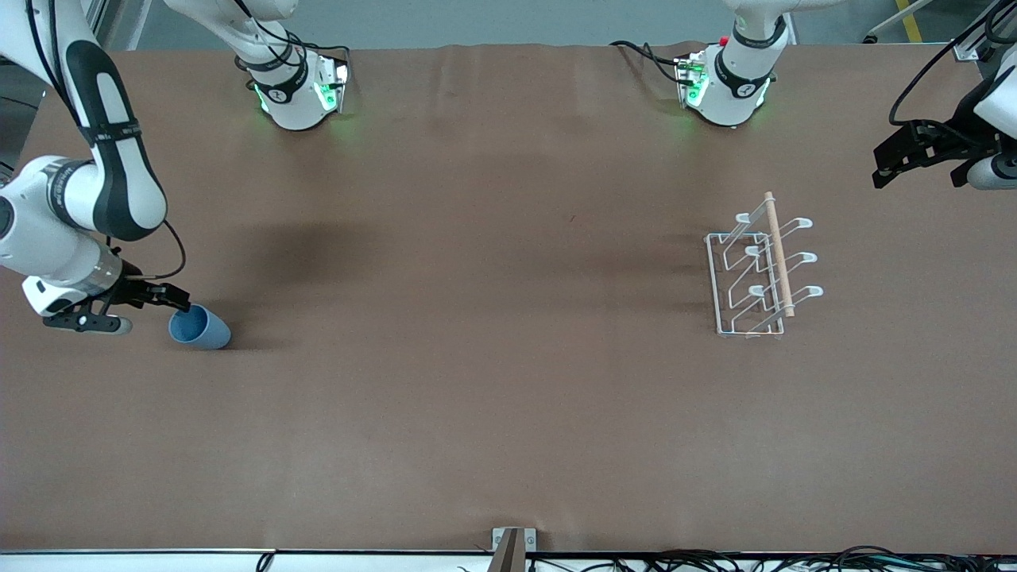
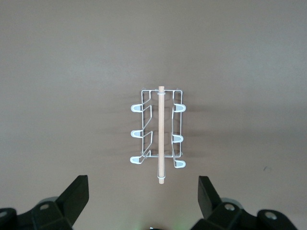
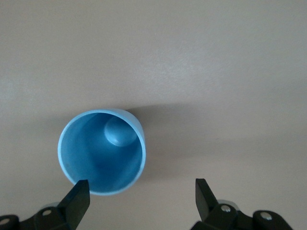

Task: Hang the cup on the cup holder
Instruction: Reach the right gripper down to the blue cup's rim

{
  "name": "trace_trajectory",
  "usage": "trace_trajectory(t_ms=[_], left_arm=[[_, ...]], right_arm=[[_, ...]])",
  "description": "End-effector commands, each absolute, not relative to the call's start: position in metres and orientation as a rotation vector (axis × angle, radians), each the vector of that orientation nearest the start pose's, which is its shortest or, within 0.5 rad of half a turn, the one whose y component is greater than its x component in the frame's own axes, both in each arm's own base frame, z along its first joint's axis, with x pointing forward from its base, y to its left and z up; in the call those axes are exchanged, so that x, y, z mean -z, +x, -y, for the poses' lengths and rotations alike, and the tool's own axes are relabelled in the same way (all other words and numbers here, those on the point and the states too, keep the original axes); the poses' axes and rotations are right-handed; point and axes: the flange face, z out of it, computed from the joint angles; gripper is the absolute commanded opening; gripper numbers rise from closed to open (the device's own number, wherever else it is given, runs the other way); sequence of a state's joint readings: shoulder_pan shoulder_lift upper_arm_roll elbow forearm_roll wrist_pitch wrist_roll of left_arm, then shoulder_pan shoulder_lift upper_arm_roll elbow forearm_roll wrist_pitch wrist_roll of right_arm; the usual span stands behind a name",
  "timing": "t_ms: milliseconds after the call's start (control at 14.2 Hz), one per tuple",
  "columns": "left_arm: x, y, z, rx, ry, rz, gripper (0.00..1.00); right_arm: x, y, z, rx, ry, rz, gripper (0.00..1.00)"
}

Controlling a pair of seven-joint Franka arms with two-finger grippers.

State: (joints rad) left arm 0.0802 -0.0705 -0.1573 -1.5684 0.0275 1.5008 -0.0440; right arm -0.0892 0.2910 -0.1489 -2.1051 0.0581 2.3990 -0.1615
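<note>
In the front view we find the cup standing upright on the table at the right arm's end, its mouth facing up near the right gripper, which sits low just beside that mouth. The cup holder stands well apart, at the left arm's end, with all 6 prongs bare and the wooden rod along its top. The left gripper hangs over the table edge near the rack, and that arm waits.

In the left wrist view we look straight down on the cup holder: 3 looped prongs on each side of the rod, nothing hung on any of them. The left gripper has its fingers spread wide with nothing between them.

In the right wrist view we look into the cup; it is empty. The right gripper is spread open, 1 finger right at the rim, the other clear of the cup over bare table.

We judge the step in hand to be the reach for the pick-up, with nothing grasped yet. The next move calls for shifting the gripper so the cup wall or body falls between the fingers, closing gently since a light upright tumbler may tip, then carrying it across to a prong.
</note>
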Motion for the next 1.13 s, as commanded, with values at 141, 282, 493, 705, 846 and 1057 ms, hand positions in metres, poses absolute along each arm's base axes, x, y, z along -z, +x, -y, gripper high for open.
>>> trace_trajectory(t_ms=[141, 282, 493, 705, 846, 1057], left_arm=[[-0.662, 0.526, 0.039, 0.006, -3.109, -0.061, 1.00], [-0.661, 0.525, 0.037, -0.013, -3.113, -0.054, 1.00], [-0.662, 0.525, 0.038, -0.016, -3.113, -0.056, 1.00], [-0.662, 0.522, 0.037, -0.033, -3.113, -0.056, 1.00], [-0.665, 0.523, 0.037, -0.023, -3.112, -0.054, 1.00], [-0.671, 0.523, 0.041, -0.004, -3.116, -0.061, 1.00]], right_arm=[[-0.262, 0.583, 0.137, 0.009, -3.118, -0.196, 0.91], [-0.257, 0.585, 0.138, 0.020, -3.122, -0.196, 0.82], [-0.255, 0.593, 0.139, 0.052, -3.129, -0.195, 0.18], [-0.260, 0.598, 0.141, 0.062, -3.129, -0.205, 0.03], [-0.261, 0.599, 0.138, 0.060, -3.129, -0.202, 0.02], [-0.262, 0.598, 0.136, 0.053, -3.127, -0.193, 0.01]])
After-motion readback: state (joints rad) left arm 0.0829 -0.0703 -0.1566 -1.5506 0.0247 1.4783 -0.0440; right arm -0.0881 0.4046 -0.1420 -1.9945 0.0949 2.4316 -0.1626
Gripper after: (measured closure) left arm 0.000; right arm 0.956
